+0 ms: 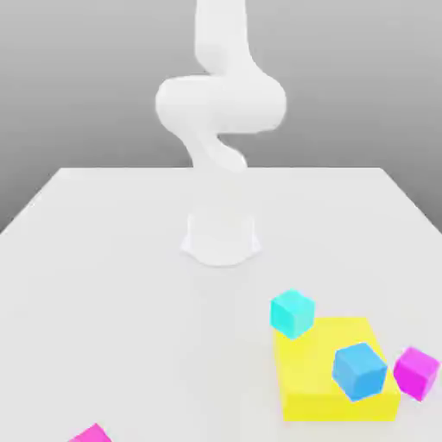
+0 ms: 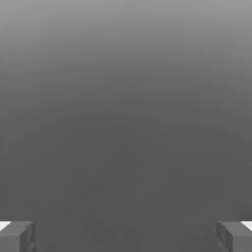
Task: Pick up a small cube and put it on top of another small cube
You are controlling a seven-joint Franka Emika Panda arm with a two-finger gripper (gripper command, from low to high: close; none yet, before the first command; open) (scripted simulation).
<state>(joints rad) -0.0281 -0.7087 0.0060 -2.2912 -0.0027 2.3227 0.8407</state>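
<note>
The small deep pink-magenta cube [image 1: 91, 434] lies at the table's near edge on the exterior view's left, cut off by the frame. A cyan cube [image 1: 292, 312] of similar size sits on the far corner of a flat yellow block [image 1: 321, 373]. In the hand view my gripper [image 2: 126, 238] is open, its grey fingertips [image 2: 17, 236] far apart with nothing between them, facing plain grey background. The white arm [image 1: 221, 102] rises from its base [image 1: 221, 238] and leaves the frame upward.
A blue cube [image 1: 360, 371] rests on the yellow block's right part. A lighter, violet-magenta cube [image 1: 417, 372] stands just right of that block. The white table [image 1: 104, 285] stretches wide on the exterior view's left and middle.
</note>
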